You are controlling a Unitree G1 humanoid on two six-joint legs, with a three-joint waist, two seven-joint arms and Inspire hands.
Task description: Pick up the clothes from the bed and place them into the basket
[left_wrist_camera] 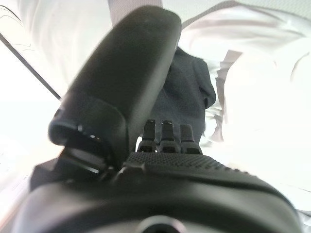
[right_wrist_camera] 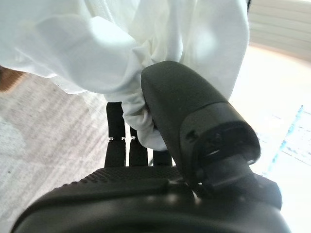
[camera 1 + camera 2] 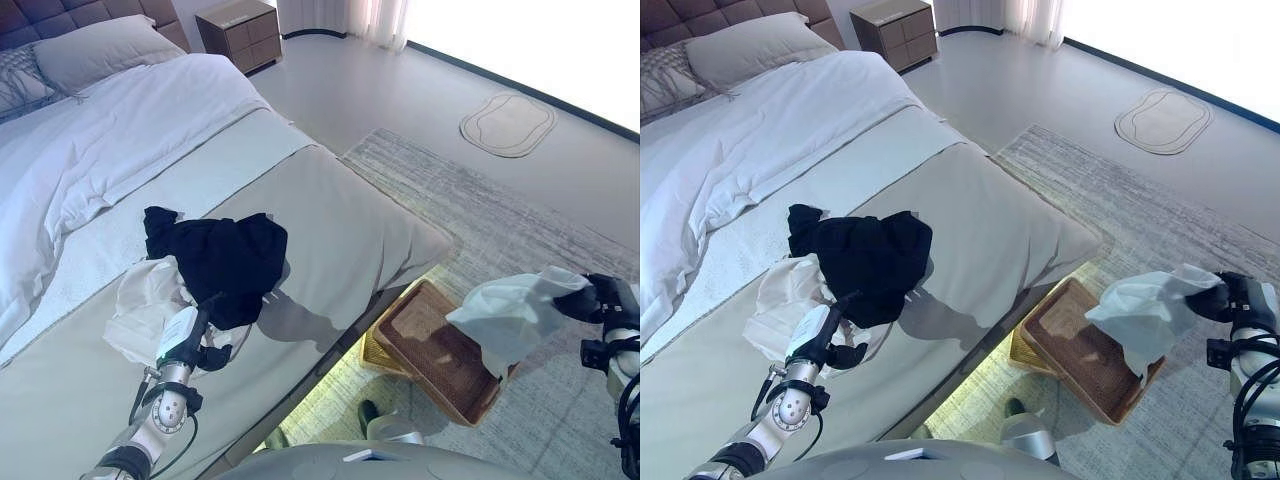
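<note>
Our right hand pinches a white garment between thumb and curled fingers, and the cloth hangs over the near end of the woven basket, which stands on the rug just beside the bed. The main risk we see is here: the garment hangs above the basket's edge and not above its middle, so if we release now, a part can fall outside on the rug. The basket itself does not lean against the bed.

Our left hand hovers above the bed at the edge of the black garment, next to another white garment. In its wrist view the fingers look rather straight and hold nothing yet. If this hand closes where the two cloths meet, it can take both together, or only a thin fold which slips out during the lift.
</note>
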